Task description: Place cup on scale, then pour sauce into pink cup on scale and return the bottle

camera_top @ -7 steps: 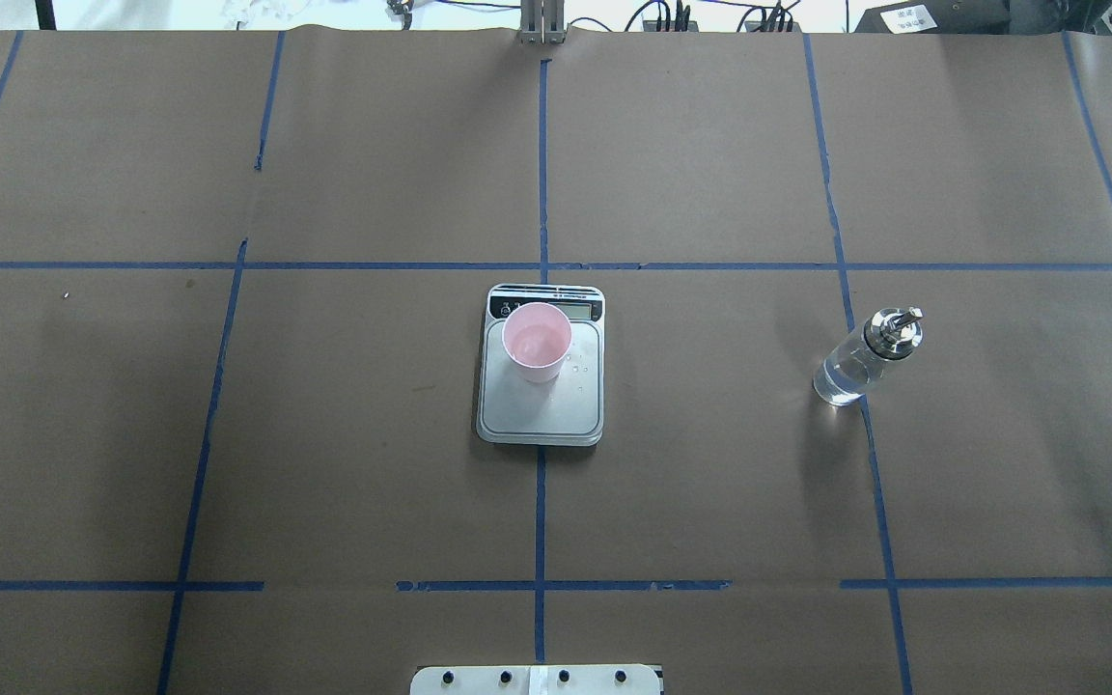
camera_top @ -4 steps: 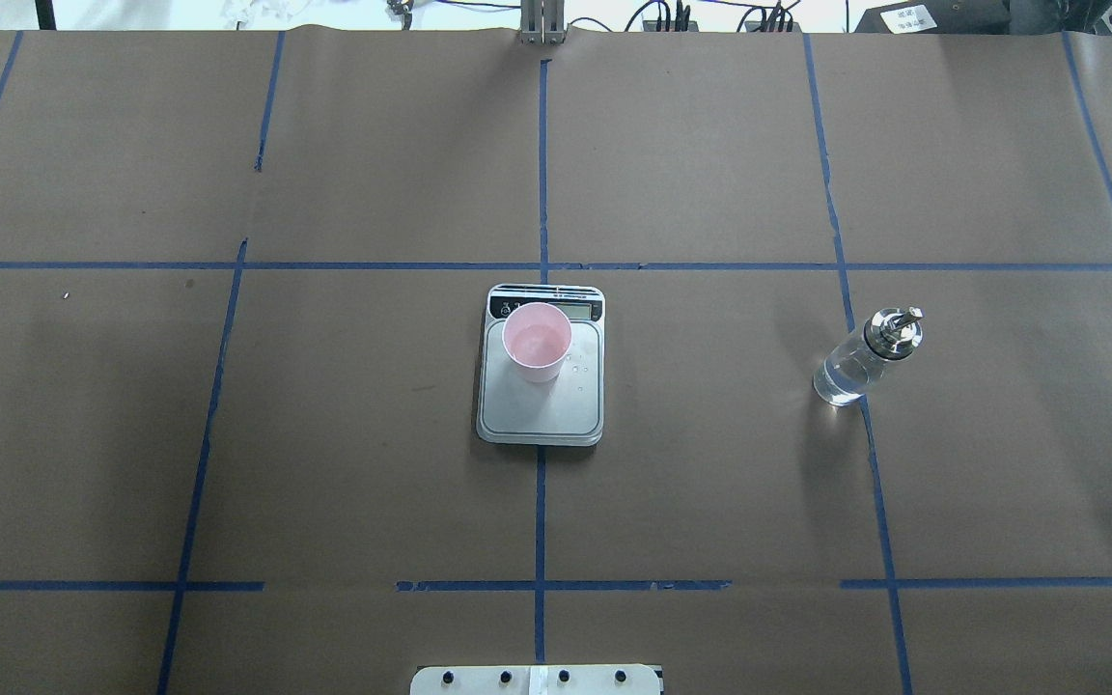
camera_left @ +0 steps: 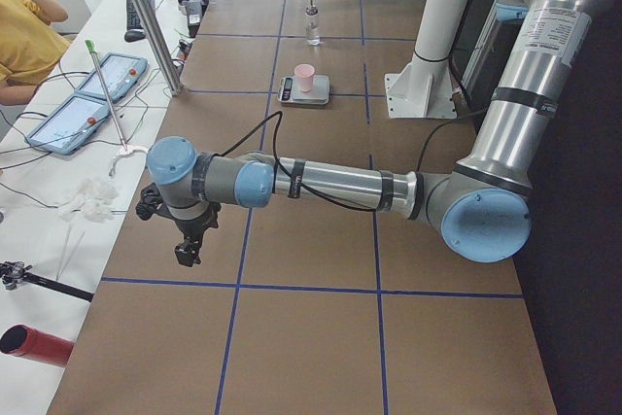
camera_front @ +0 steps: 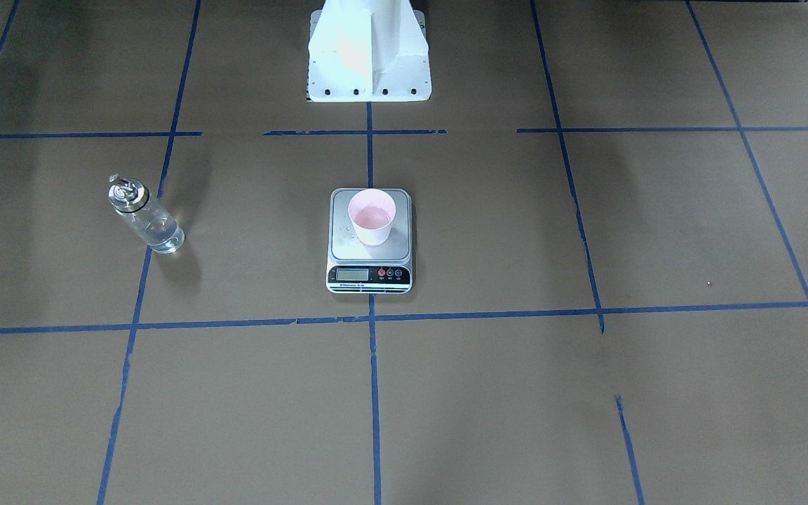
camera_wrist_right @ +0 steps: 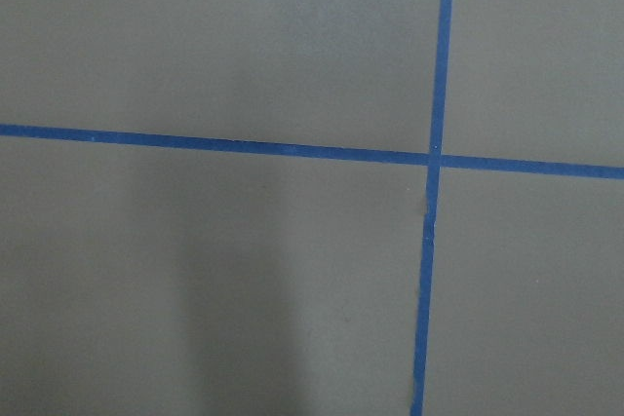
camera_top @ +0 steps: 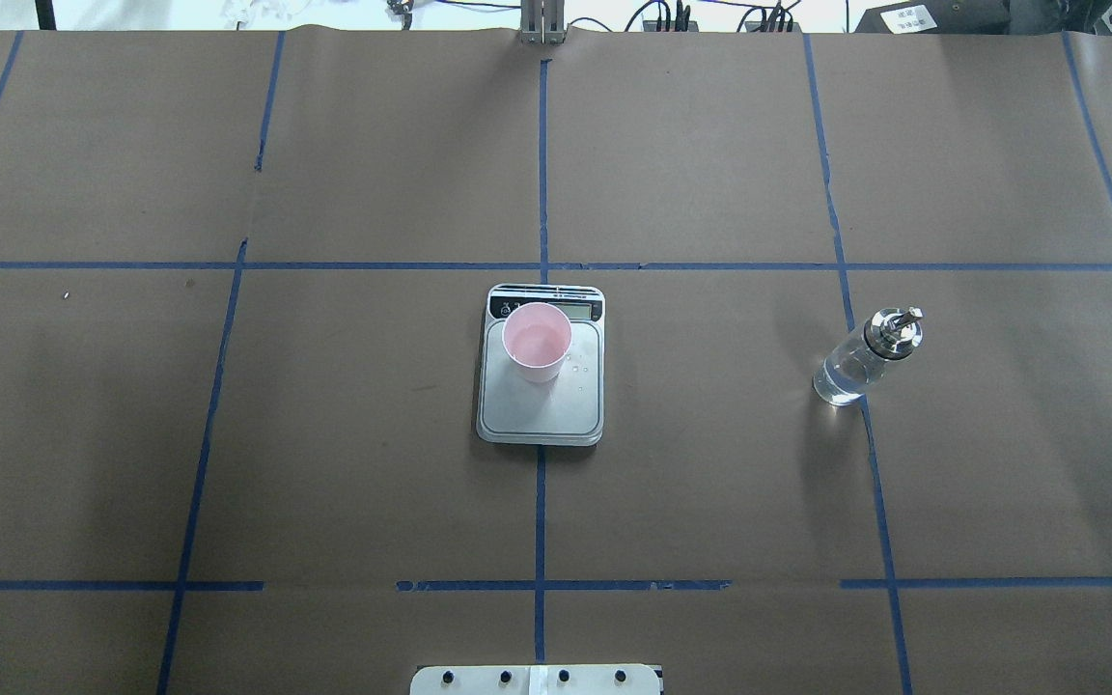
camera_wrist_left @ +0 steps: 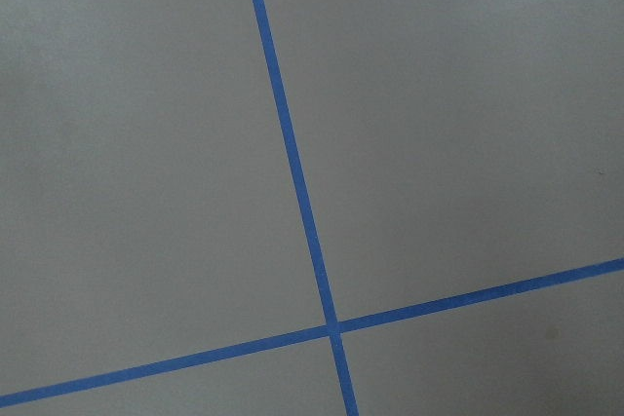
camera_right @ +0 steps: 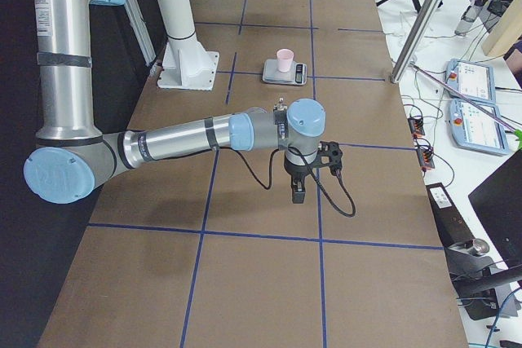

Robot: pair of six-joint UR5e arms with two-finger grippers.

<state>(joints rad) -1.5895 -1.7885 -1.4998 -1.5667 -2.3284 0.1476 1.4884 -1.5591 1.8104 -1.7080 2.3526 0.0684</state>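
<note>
A brown paper-covered table point(camera_top: 324, 434) gridded with blue tape lines point(camera_top: 540, 512) fills the overhead view. At centre frame sits the digital kitchen scale point(camera_top: 542, 415), with its display strip toward the top of the frame. The pale pink cup point(camera_top: 537, 343) stands upright on the upper left part of its silver platform (a few small droplets point(camera_top: 579, 367) dot the platform just right of the cup). The glass bottle point(camera_top: 855, 362) stands upright on the table at mid-right, well apart from the scale. Its base is on a tape line and clear sauce point(camera_top: 836, 381) fills its lower part. The left gripper point(camera_left: 185, 248) hangs over the table at lower left of the left-side view. The right gripper point(camera_right: 298, 189) hangs at the centre of the right-side view. Both point down, far from the scale, and I cannot tell whether either is spread or pressed together.
</note>
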